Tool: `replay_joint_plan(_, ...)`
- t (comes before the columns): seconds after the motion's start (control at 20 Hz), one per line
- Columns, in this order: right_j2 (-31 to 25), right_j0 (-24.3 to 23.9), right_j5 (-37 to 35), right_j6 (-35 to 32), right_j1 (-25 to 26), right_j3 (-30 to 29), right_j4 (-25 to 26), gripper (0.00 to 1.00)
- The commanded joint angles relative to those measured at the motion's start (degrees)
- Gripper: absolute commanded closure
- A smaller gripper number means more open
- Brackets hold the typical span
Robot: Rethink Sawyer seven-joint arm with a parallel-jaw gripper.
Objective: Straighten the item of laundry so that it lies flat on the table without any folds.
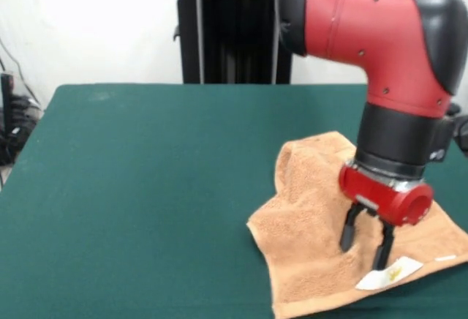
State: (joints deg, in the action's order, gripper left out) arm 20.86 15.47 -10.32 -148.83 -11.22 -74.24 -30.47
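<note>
Towel (pixel 314 209) of orange-brown terry lies rumpled toward four o'clock on the green desk (pixel 146 187), its far part humped and folded over at about twelve o'clock of the cloth, a white label (pixel 389 272) near its five o'clock edge. The pincer (pixel 367 246) stands just above it, its two fingers parted and holding nothing. Soft, light and limp, the cloth will likely drag and bunch; a pinch at the folded far corner looks best.

No text can be read; the towel's (pixel 322 246) white label (pixel 389 274) bears only a yellow mark.
</note>
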Motion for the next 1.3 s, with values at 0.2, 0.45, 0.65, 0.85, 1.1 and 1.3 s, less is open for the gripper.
replay_joint_plan(0.2, -4.0, 1.8, -9.3, -4.0, -4.5, -6.0, 3.2, 0.00)
replay_joint_plan(0.45, 5.7, 6.3, -10.7, -8.4, 0.5, -2.1, 3.0, 0.00)
replay_joint_plan(0.65, 8.8, 7.5, -10.7, -8.6, -0.1, -3.4, 3.1, 0.00)
replay_joint_plan(0.85, 9.0, 7.7, -13.0, -8.5, -0.8, -3.7, 2.9, 0.00)
replay_joint_plan(1.1, 7.7, 6.3, -11.8, -5.2, -2.6, -5.9, 5.3, 0.00)
replay_joint_plan(1.3, 7.2, 5.8, -11.2, -4.4, -3.7, -8.6, 6.6, 0.00)
